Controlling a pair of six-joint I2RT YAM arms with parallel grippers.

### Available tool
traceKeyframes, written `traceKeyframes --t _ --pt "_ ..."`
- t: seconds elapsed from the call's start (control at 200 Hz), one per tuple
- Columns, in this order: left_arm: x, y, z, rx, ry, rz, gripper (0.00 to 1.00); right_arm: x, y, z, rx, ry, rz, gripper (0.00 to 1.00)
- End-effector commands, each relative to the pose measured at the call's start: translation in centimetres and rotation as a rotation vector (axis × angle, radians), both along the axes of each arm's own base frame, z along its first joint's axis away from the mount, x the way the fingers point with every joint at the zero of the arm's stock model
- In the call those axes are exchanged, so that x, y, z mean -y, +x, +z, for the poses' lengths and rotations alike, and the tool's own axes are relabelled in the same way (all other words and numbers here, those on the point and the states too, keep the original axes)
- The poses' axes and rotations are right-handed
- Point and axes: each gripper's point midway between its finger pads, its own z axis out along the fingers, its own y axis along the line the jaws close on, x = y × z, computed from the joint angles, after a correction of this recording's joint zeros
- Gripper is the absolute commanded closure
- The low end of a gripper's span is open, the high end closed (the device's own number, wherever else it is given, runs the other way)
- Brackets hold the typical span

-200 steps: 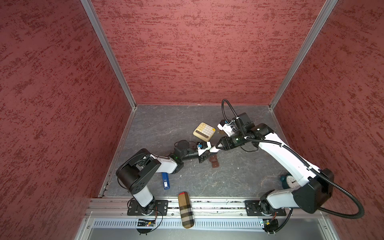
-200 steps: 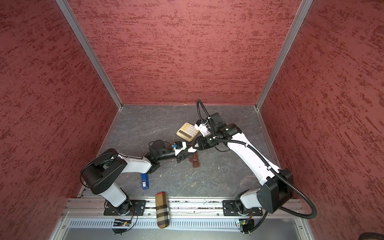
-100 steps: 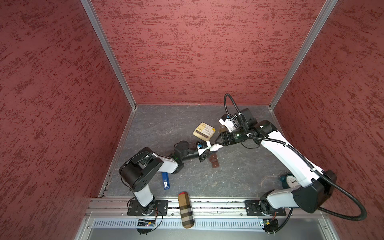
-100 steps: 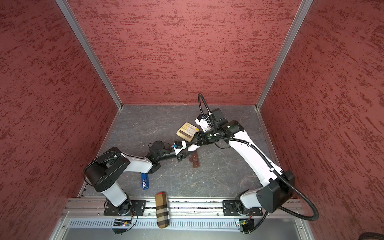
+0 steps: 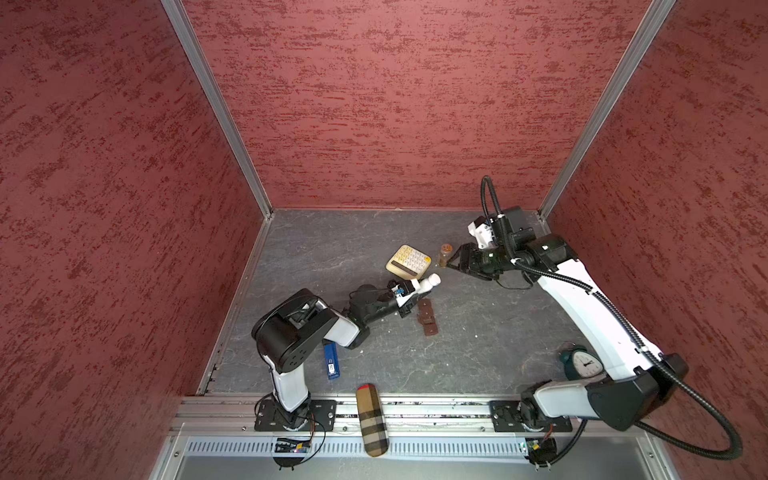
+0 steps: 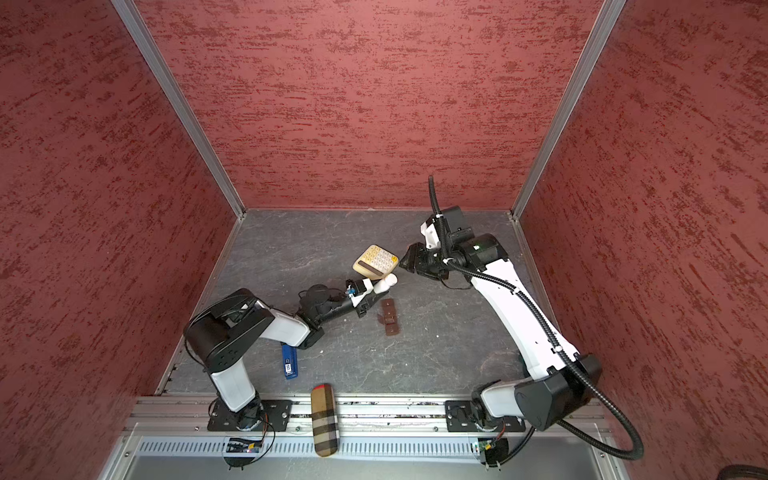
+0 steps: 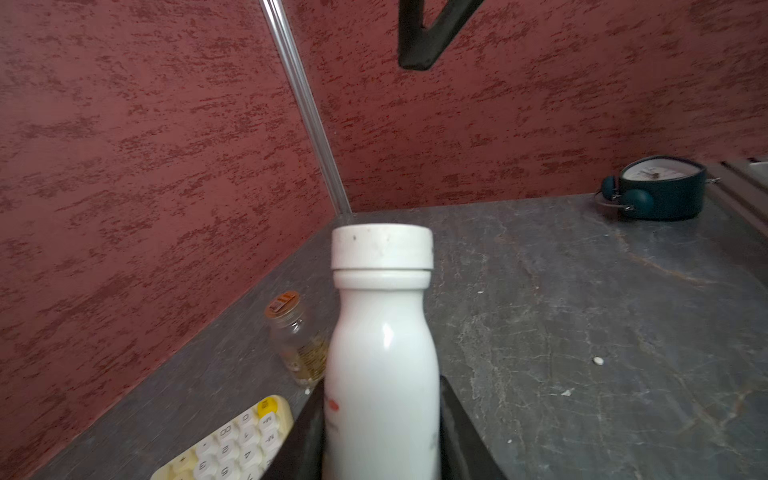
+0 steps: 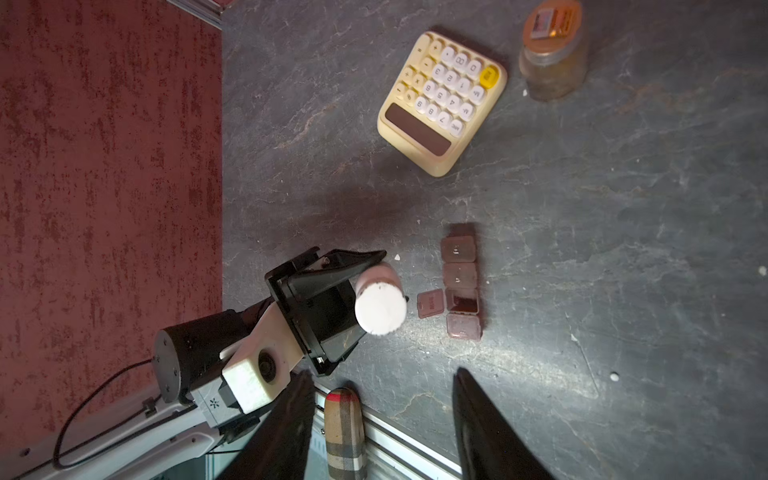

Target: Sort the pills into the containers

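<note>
Grey marbled tabletop (image 5: 332, 249), stray white pills (image 7: 598, 360), red textured walls (image 5: 395, 104) 3 sides

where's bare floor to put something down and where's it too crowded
Bare: the back-left floor between the left wall and the calculator; the wide stretch between the pill box and the clock, with only stray pills on it. Crowded: the middle, where calculator, amber bottle, white bottle and pill box bunch together.

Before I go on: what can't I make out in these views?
- white bottle contents: opaque and capped, every view.
- pill box closed compartments: tinted lids hide contents, right wrist view.
- white specks: too small in both top views to call pills.
- amber bottle: behind the right claw in a top view.
</note>
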Motion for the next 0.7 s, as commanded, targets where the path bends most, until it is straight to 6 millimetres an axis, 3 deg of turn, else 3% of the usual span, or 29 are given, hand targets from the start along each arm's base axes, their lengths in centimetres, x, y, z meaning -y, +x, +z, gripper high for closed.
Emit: traceKeyframes --t 0.0,0.291,0.691 --pt "-0.5 1.7 1.9 0.105 -0.045 0.106 1.0 -0.3 0.6 0.1 -0.081 0.069 -0.111 0.46" --pt "0.4 2.3 1.1 0.146 -0.004 0.139 1.0 -1.8 2.3 -2.1 -0.156 0.102 -0.131 0.45" --pt "1.0 2.2 1.0 0.168 0.008 0.127 1.0 -2.8 2.3 -4.4 -0.212 0.063 -0.095 0.43"
